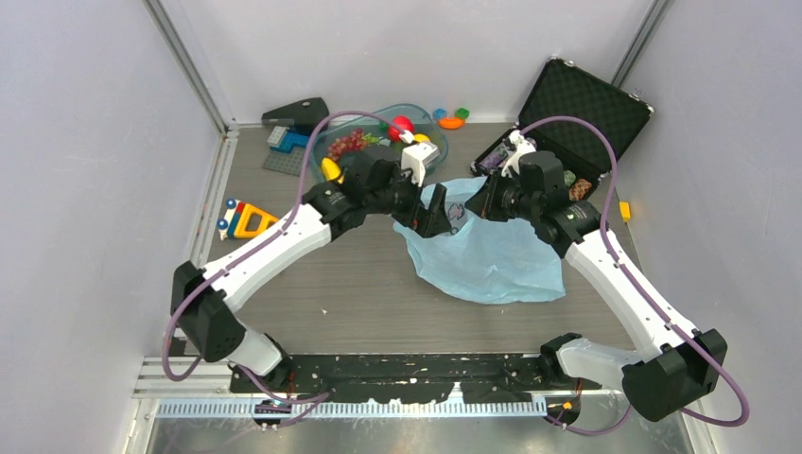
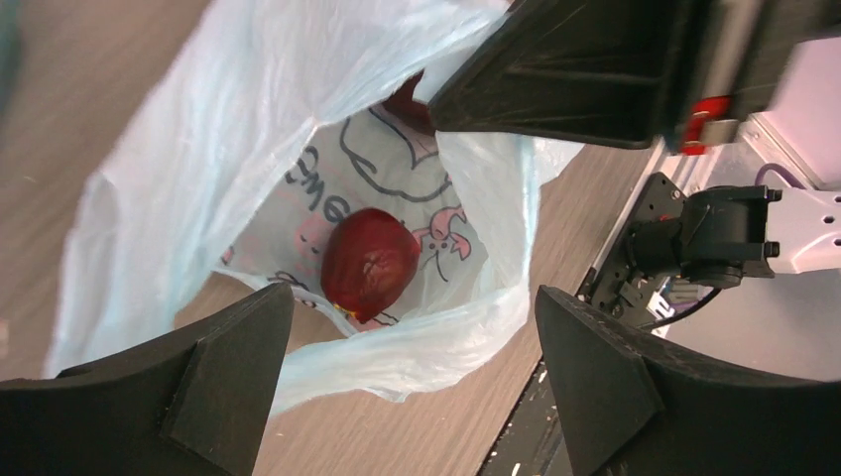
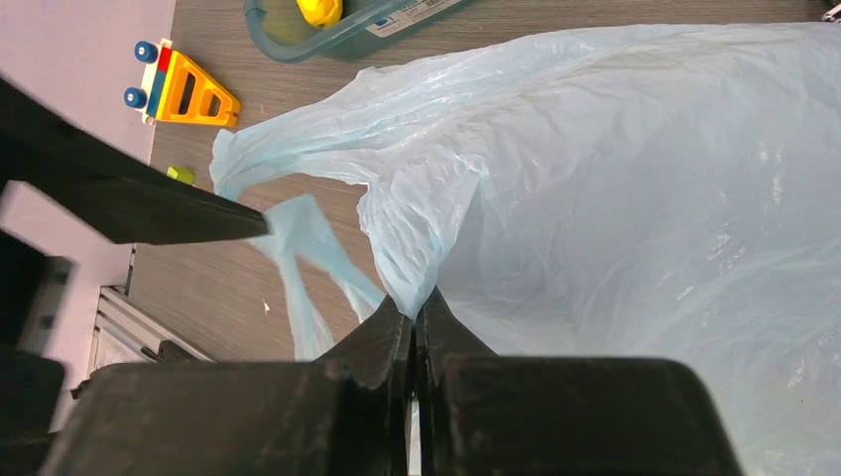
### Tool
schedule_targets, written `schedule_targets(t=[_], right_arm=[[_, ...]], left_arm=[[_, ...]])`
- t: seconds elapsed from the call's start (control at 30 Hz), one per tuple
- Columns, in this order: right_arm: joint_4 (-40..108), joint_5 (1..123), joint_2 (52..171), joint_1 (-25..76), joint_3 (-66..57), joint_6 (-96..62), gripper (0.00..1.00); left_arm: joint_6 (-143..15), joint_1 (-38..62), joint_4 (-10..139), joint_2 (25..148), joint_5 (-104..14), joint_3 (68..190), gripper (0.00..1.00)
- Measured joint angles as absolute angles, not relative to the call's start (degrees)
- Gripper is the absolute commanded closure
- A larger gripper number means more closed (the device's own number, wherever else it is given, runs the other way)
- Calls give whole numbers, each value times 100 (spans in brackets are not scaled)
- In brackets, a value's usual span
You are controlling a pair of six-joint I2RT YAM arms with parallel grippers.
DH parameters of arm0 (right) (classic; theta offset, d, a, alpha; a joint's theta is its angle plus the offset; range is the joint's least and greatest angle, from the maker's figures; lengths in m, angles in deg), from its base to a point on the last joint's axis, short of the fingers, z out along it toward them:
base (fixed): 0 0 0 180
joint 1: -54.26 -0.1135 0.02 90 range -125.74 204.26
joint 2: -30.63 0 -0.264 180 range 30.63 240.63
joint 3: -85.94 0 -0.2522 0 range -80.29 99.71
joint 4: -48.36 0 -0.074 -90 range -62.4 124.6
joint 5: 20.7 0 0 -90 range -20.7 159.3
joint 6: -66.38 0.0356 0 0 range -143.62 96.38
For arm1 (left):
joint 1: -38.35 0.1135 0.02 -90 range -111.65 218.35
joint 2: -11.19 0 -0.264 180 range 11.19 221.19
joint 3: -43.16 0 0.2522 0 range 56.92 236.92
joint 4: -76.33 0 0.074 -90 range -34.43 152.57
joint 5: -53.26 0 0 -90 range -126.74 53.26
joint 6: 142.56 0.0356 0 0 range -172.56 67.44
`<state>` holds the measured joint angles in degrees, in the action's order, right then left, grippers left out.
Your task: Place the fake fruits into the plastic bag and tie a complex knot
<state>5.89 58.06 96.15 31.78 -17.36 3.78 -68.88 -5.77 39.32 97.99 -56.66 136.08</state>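
Thin, crinkly light-blue plastic: the plastic bag (image 1: 492, 260) is lying slack on the bench (image 1: 359, 303) between the two arms. It is looking nearly weightless, soft and slippery, likely to fall shut unless taken by a bunched fold of its rim or a loop handle. The right fingers (image 3: 377, 347) are doing just that, closed tight on a pleat of the rim. The left fingers (image 2: 228, 367) are hanging spread wide and empty right over the mouth, with a dark red fruit (image 2: 369, 263) sitting inside below them — light, glossy, apt to roll. More fake fruits (image 1: 345, 144) are waiting in the tub (image 3: 273, 40) beyond the bag.
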Motion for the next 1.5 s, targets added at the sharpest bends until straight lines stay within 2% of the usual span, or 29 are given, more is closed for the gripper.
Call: schedule_targets(t=[0.17, 0.33, 0.53, 0.77, 0.9, 1.2, 1.5], right_arm=[[589, 5810, 9615, 3178, -1764, 376, 95], [598, 5808, 9615, 3178, -1803, 376, 95], [633, 5806, 9615, 3178, -1838, 376, 95], [659, 5804, 9615, 3178, -1915, 376, 95], [681, 5801, 9615, 3178, -1924, 376, 95], [701, 5799, 9615, 3178, -1924, 376, 95], [716, 5797, 9615, 3178, -1924, 376, 95]], left_arm=[[-6505, -444, 3515, 9366, -5447, 14045, 1], [-6438, 210, 3346, 8949, -5305, 14276, 2], [-6811, 1427, 3180, 9111, -4728, 14447, 13], [-7288, 2594, 3078, 10451, -3965, 14755, 24], [-7441, 2942, 2931, 11417, -3668, 15218, 26], [-7469, 3163, 2334, 13030, -3264, 16689, 34], [-7471, 3174, 2081, 13353, -3224, 16757, 42]])
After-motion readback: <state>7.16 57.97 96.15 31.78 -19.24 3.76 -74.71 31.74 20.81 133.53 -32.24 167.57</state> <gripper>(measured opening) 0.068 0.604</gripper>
